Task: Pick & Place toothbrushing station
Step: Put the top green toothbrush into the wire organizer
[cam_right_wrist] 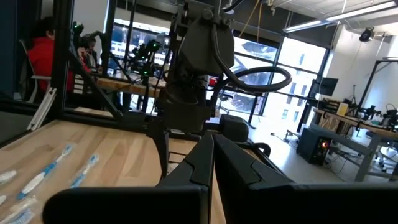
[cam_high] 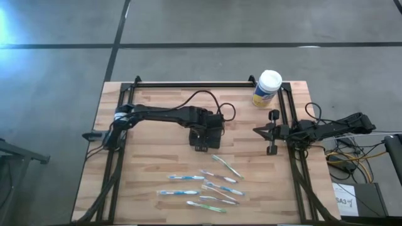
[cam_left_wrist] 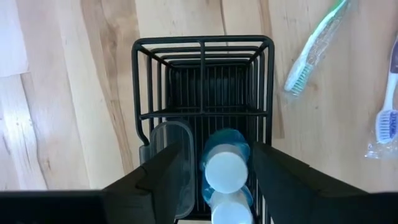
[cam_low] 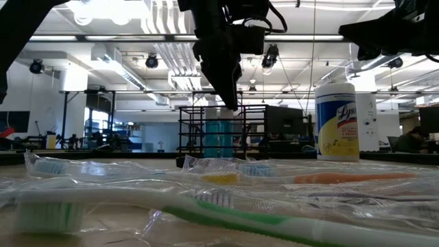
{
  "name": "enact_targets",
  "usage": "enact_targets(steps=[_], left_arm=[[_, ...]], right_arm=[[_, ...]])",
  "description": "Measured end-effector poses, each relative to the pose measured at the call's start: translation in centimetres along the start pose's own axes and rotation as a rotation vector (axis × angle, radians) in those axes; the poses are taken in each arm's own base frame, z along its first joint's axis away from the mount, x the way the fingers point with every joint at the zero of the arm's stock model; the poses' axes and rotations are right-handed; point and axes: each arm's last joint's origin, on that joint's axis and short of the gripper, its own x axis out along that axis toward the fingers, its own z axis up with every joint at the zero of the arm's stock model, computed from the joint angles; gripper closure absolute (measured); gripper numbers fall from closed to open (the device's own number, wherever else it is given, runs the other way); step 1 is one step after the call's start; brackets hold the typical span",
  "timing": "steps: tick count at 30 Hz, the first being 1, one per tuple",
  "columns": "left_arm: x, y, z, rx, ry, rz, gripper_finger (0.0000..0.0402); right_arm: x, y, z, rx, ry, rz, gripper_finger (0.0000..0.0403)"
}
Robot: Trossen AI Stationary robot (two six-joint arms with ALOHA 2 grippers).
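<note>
High view: the left gripper (cam_high: 202, 135) hangs over the black wire holder (cam_high: 200, 143) at centre frame; wrapped toothbrushes (cam_high: 207, 185) lie scattered below it. The right gripper (cam_high: 271, 132) waits at the right, fingers pressed together.

Left wrist view: spread fingers (cam_left_wrist: 283, 180) flank blue white-capped tubes (cam_left_wrist: 224, 171) standing in the holder's lower compartment. The tubes look light and slick, so I'd grip below the cap.

Both arms are matte black — boxy, angular links with rounded joints. A black cable loops in an arc above the left arm (cam_high: 164, 115). The right arm (cam_high: 326, 127) trails black cables; its fingers (cam_right_wrist: 249, 171) are flat, tapered black blades.
</note>
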Motion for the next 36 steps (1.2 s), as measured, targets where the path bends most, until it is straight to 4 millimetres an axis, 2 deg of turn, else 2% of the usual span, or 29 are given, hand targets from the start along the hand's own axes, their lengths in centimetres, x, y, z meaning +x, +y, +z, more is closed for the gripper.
enact_targets(steps=[5, 9, 13, 16, 20, 23, 27, 32, 36], left_arm=[[-1.2, 0.1, 0.2, -0.001, -0.027, 0.002, 0.0201], [-3.5, 0.2, 0.3, -0.005, -0.041, 0.004, 0.02], [-7.7, 0.0, -0.4, 0.0, -0.01, -0.004, 0.0201], [-11.6, -0.3, -1.6, 0.004, -0.066, 0.003, 0.021], [-16.8, -0.6, -4.4, -0.032, -0.211, 0.021, 0.0241], [-19.1, -0.9, -7.1, -0.076, -0.327, 0.034, 0.0277], [-19.9, -1.6, -11.1, -0.132, -0.489, 0.042, 0.0332], [-18.5, -2.6, -16.6, -0.153, -0.684, 0.06, 0.0392], [-16.8, -3.4, -20.7, -0.155, -0.855, 0.08, 0.0392]], right_arm=[[0.0, 0.0, 0.0, 0.0, 0.0, 0.0, 0.0392], [0.0, 0.0, 0.0, 0.0, 0.0, 0.0, 0.0392], [0.0, 0.0, 0.0, -0.001, 0.002, -0.001, 0.0392], [0.0, 0.0, -0.1, -0.003, 0.006, -0.001, 0.0392], [0.0, 0.0, 0.0, -0.003, 0.005, -0.001, 0.0392], [0.0, 0.0, 0.0, -0.004, 0.005, -0.001, 0.0392], [0.0, 0.0, 0.0, -0.005, 0.005, -0.001, 0.0392], [0.0, 0.0, 0.0, -0.005, 0.004, -0.001, 0.0392], [0.0, 0.0, 0.0, -0.006, 0.003, -0.001, 0.0392]])
